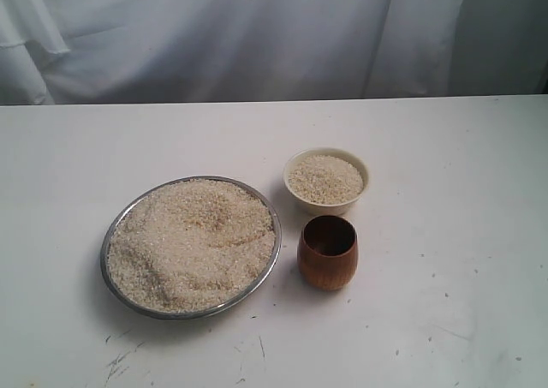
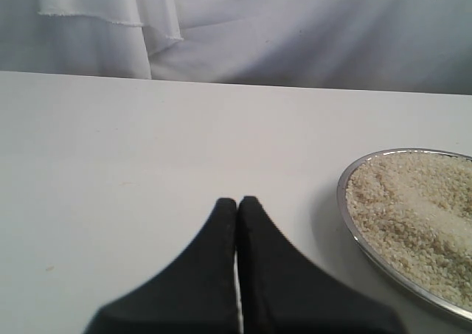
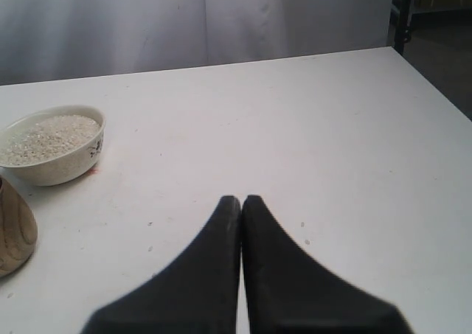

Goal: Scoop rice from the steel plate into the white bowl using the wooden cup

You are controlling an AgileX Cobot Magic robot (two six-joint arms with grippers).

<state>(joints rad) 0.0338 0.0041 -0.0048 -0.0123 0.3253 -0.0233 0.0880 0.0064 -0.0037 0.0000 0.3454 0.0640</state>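
The plate (image 1: 106,249) sits on the white bench (image 1: 454,234), heaped with rice (image 1: 193,242). Just right of it the cup (image 1: 327,266) stands upright, with the bowl (image 1: 330,207), full of rice too, close behind it. The left fingers (image 2: 218,234) are clenched together on nothing, above bare bench beside the plate. The right fingers (image 3: 221,234) are clenched and empty as well, off to the bowl's side.

Three vessels, two heaps of rice (image 1: 193,242), one table (image 1: 445,234).
One steel plate (image 1: 104,264), one white bowl (image 1: 330,208), one wooden cup (image 1: 327,264); one rice heap on the plate, one in the bowl.
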